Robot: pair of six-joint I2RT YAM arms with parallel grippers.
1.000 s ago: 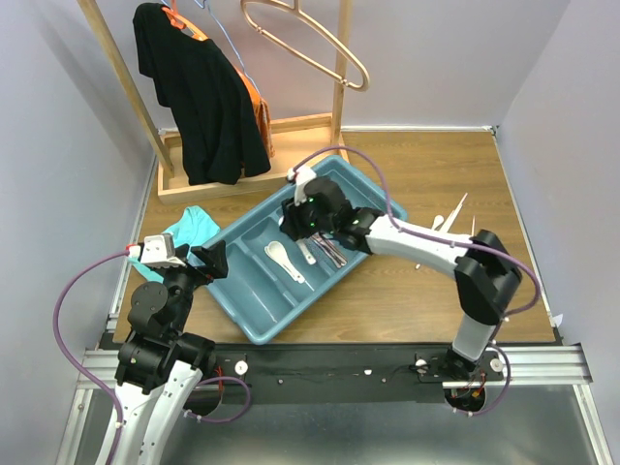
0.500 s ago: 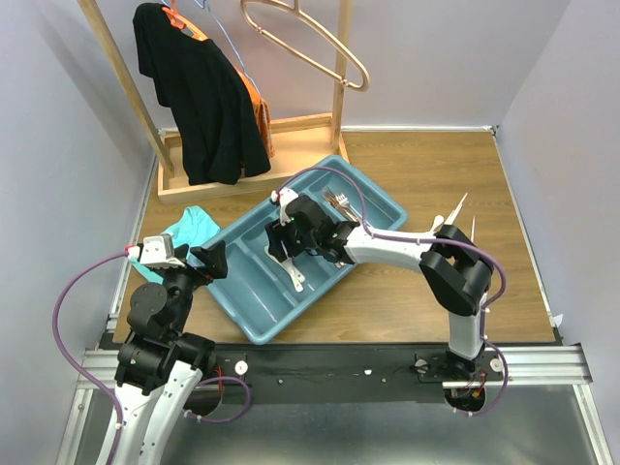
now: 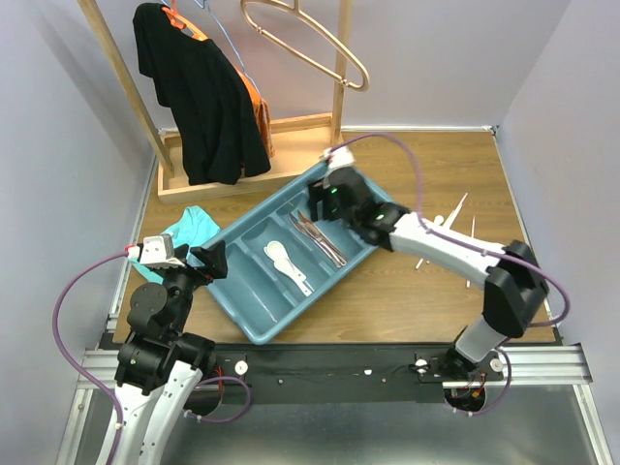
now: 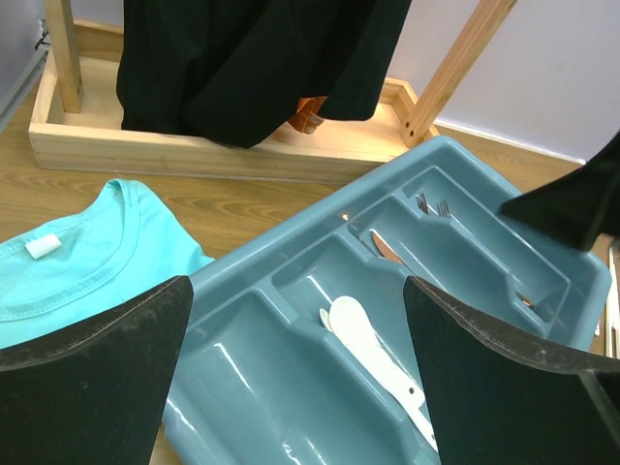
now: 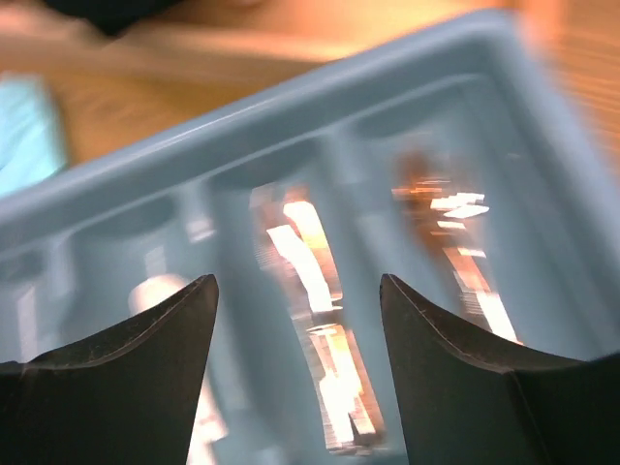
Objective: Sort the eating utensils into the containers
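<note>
right gripper: fingers spread wide, nothing in them, over the tray | knives straight between the fingers, forks by the right one, white spoon tucked by the left one, all kinda blurry | left gripper: also spread wide and empty, white spoon ahead between its fingers

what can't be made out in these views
Right wrist view: motion blur smears the shiny metal cutlery in the teal-blue plastic tray; forks or knives, cannot tell.
Top view: the right gripper covers the tray's far end.
Top view: pale thin pieces on the wooden table, too small to name.
Left wrist view: bottom edge cuts off the tray's near end.
</note>
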